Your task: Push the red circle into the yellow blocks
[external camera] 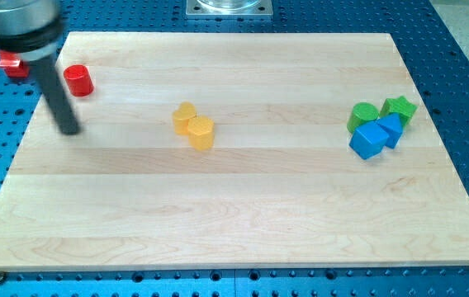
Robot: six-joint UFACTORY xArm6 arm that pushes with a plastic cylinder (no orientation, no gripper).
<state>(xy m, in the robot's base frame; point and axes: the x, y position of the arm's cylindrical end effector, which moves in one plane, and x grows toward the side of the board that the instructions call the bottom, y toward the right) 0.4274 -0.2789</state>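
Note:
The red circle (78, 81), a short red cylinder, stands near the board's upper left. Two yellow blocks (194, 125) sit touching each other left of the board's middle, one at the upper left (185, 117) and one at the lower right (201, 132). My tip (70, 129) rests on the board below and slightly left of the red circle, apart from it, and well to the left of the yellow blocks. The dark rod rises from it toward the view's top left.
A second red block (13, 64) lies off the board, beyond its left edge, partly hidden by the rod's mount. At the right sit two green blocks (364, 115) (400, 108) touching two blue blocks (369, 139) (390, 129). The wooden board (234, 223) lies on a blue perforated table.

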